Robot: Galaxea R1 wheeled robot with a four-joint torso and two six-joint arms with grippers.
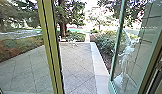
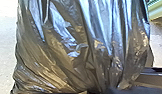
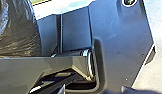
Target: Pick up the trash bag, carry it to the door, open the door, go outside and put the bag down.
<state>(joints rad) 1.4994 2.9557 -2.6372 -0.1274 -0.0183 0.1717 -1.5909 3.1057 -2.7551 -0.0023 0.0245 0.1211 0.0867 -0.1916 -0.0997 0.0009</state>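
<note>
The glass door (image 1: 117,45), with a pale green frame, stands open on the right of the head view. Through the doorway shows the tiled paving (image 1: 77,63) outside. A dark, shiny trash bag (image 2: 82,47) looms large in the left wrist view, its plastic drawn into long creases. Part of the same dark bag (image 3: 17,30) appears in the right wrist view, beside the robot's own dark plate and jointed bar. What the bag hangs from is hidden, and I cannot tell how either gripper stands.
A yellow-green door post (image 1: 50,47) rises left of the opening, with a glass pane beyond it. A pale curb (image 1: 100,72) edges the paving. Bushes (image 1: 104,41) and a tree trunk (image 1: 63,27) stand farther out, near small whitish objects (image 1: 73,42).
</note>
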